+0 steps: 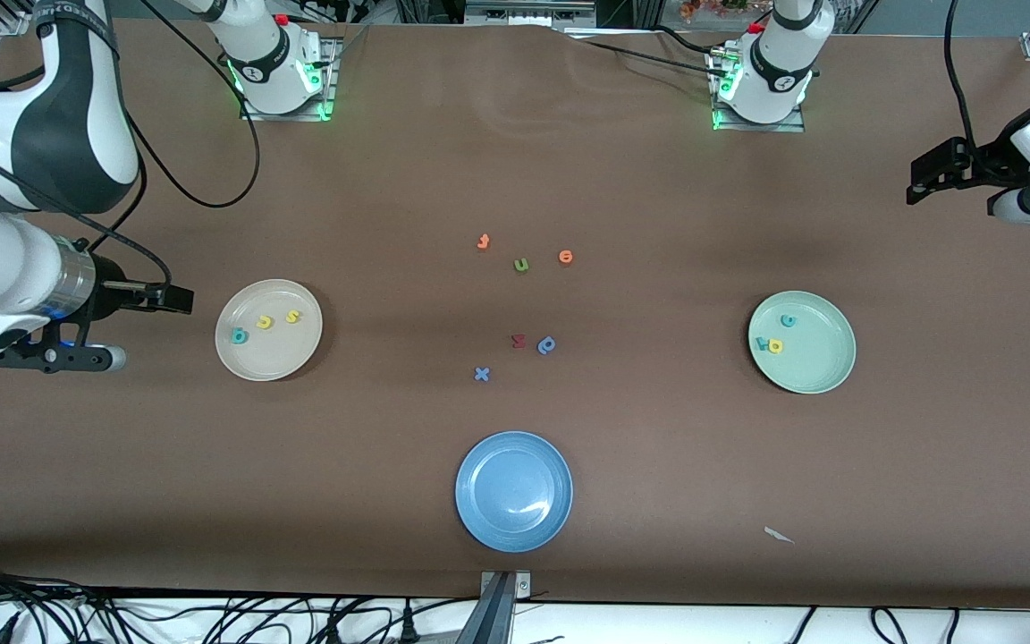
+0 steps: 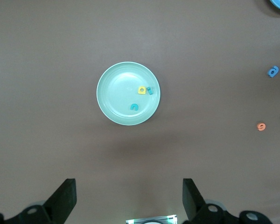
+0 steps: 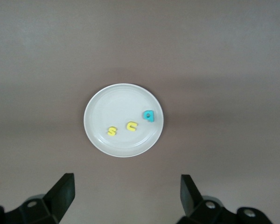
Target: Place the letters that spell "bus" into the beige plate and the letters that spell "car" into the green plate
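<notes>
The beige plate (image 1: 282, 360) (image 3: 113, 101) lies toward the right arm's end of the table. In it are a teal b (image 1: 240, 336) (image 3: 149, 115), a yellow u (image 1: 265, 321) (image 3: 131, 126) and a yellow s (image 1: 293, 316) (image 3: 112, 131). The green plate (image 1: 826, 360) (image 2: 115, 92) lies toward the left arm's end and holds a teal c (image 1: 788, 319) (image 2: 134, 107), a yellow a (image 1: 775, 345) (image 2: 142, 90) and a teal r (image 1: 761, 342) (image 2: 150, 90). My right gripper (image 1: 162, 297) (image 3: 126, 183) hangs open and empty beside the beige plate. My left gripper (image 1: 935, 174) (image 2: 128, 186) hangs open and empty high up by the table's end.
A blue plate (image 1: 513, 490) sits near the front camera. Several loose letters lie mid-table: an orange one (image 1: 483, 241), an olive u (image 1: 521, 265), an orange round one (image 1: 566, 257), a red one (image 1: 519, 341), a blue p-like one (image 1: 547, 345) and a blue x (image 1: 481, 374).
</notes>
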Available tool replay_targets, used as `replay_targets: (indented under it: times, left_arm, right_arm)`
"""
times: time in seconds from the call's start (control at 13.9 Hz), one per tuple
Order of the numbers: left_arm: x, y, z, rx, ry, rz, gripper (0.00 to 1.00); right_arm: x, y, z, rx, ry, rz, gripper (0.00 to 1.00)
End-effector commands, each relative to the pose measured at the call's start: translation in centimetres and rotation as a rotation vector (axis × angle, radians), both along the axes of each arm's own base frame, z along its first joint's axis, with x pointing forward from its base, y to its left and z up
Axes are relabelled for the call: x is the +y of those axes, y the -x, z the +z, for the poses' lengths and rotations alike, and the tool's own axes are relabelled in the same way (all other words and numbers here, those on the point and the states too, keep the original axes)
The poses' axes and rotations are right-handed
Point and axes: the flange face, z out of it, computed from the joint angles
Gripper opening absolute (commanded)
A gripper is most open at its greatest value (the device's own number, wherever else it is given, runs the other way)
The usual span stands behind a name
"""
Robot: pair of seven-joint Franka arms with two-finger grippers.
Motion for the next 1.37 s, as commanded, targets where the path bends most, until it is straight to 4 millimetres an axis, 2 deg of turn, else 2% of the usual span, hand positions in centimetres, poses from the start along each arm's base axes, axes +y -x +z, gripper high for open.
replay_targets:
  times: [0.0, 0.22, 1.3]
  left_arm:
    - [0.2, -0.1, 0.9, 0.006, 0.021, 0.002, 1.00]
    - [0.1, -0.1, 0.9, 0.005, 0.024, 0.001, 1.00]
    - [-0.7, 0.0, 1.1, 0.004, 0.025, -0.010, 1.00]
  right_arm:
    - [-1.3, 0.0, 1.3, -0.062, -0.037, 0.023, 1.00]
    - [-1.0, 0.4, 1.2, -0.109, -0.041, 0.026, 1.00]
    - [-1.0, 0.6, 1.4, -0.093, -0.041, -0.093, 1.00]
